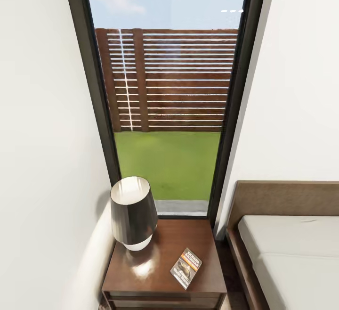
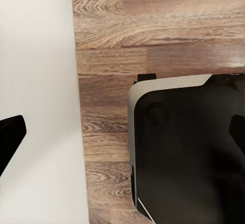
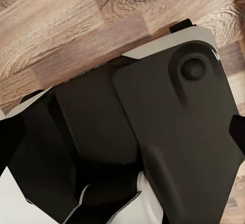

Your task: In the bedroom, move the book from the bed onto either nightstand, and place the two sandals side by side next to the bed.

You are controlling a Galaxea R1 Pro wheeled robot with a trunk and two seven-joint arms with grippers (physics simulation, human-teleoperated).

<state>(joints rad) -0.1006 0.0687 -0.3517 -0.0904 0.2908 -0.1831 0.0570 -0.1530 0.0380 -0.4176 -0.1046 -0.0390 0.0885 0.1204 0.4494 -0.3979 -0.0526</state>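
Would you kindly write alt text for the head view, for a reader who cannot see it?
A small dark-covered paperback book lies flat on a glossy dark-brown wooden nightstand, beside a black-shaded table lamp. Behind them a tall black-framed window shows grass and a slatted brown fence; a brown-framed bed with a pale mattress sits at right.

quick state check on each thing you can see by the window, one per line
book: lying flat on the nightstand, near its front right corner, apart from the lamp
lamp: upright at the nightstand's back left
nightstand: beside the bed, its top carrying lamp and book
bed: mattress bare where visible
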